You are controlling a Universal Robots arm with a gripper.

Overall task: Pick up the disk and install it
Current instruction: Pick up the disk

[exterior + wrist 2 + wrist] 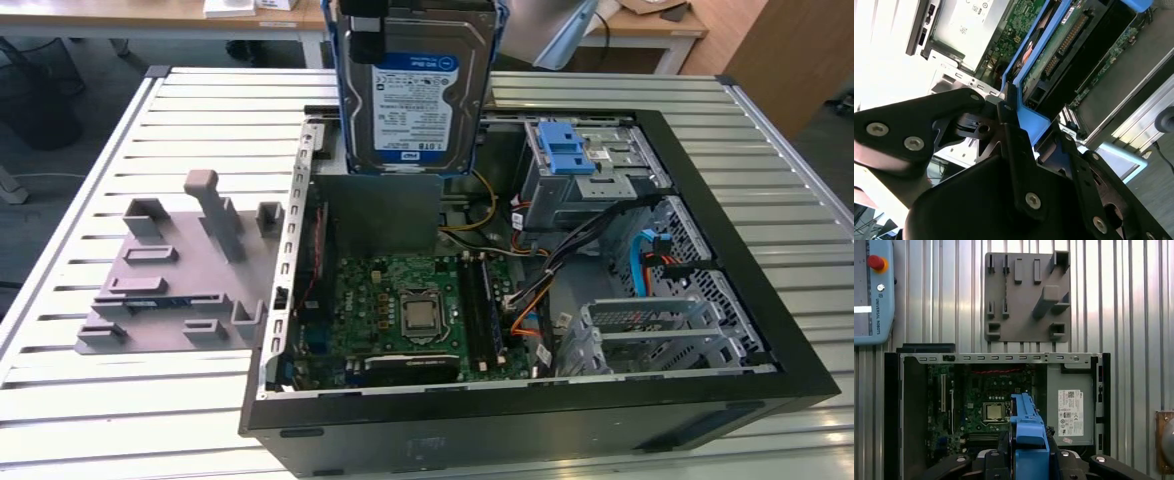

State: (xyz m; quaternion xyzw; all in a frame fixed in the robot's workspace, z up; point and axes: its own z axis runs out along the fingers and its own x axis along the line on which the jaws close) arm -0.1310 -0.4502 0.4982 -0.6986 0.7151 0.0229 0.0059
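We hold the flat silver-metal disk [414, 85], blue-framed, upright over the open black computer case [534, 430].
Our black tool [1028, 452] is drawn in tight on the frame's edges; the case lies on the slatted metal desk [160, 400].

Open black PC case [534, 430] lying on slatted metal table [134, 420]. Inside: green mobo [387, 290] w/ CPU [422, 316], blue drive-bay latch [562, 150], grey PSU box [1070, 410] w/ white sticker. Grey fixture plate [174, 290] beside case, exterior view's left. Teach pendant [873, 290] on table.
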